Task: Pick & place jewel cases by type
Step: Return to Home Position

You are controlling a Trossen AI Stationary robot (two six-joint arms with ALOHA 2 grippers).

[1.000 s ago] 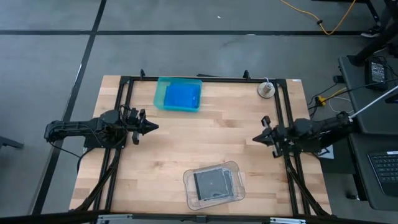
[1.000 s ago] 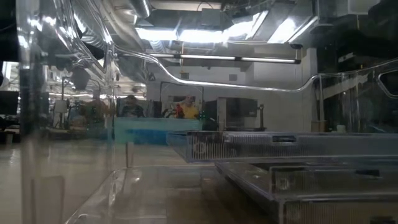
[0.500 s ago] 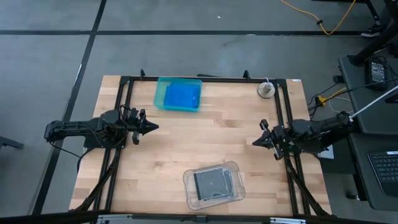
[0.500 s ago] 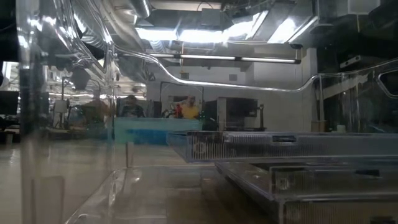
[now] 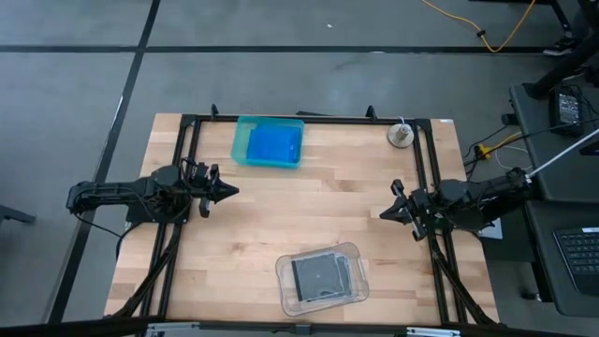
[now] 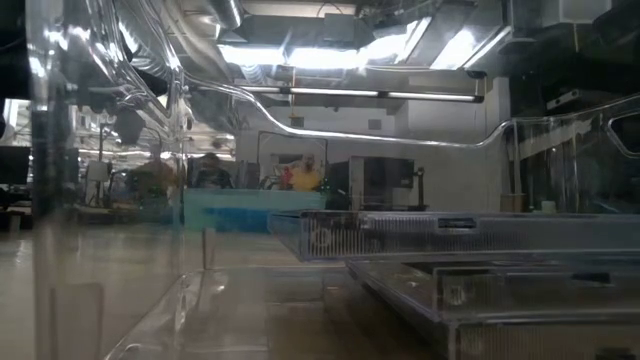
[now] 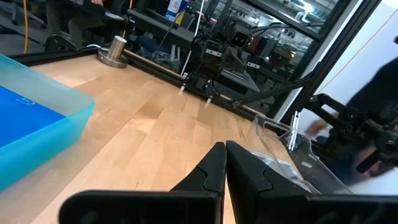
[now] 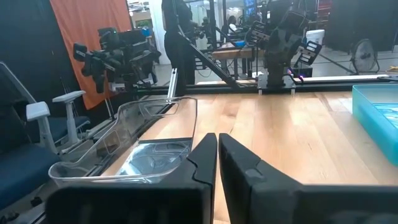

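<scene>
blue case [image 5: 274, 146]: 1 visible | dark cases [image 5: 318, 277]: 2+ | left hand [image 5: 229, 191], right hand [image 5: 385, 212]: pressed together

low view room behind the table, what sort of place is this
Probably a robotics lab or workshop. Two robot arms, left gripper and right gripper, sit at a framed wooden table; bare ceiling ducts and strip lights run overhead; a yellow cable trails on the floor.

My arms are dark, near black, slim and jointed. My left gripper [image 5: 227, 191] and right gripper [image 5: 384, 210] each carry two matte black fingers [image 7: 208, 174], wedge-shaped, widening back from the jaws' tips into a blocky base.
</scene>
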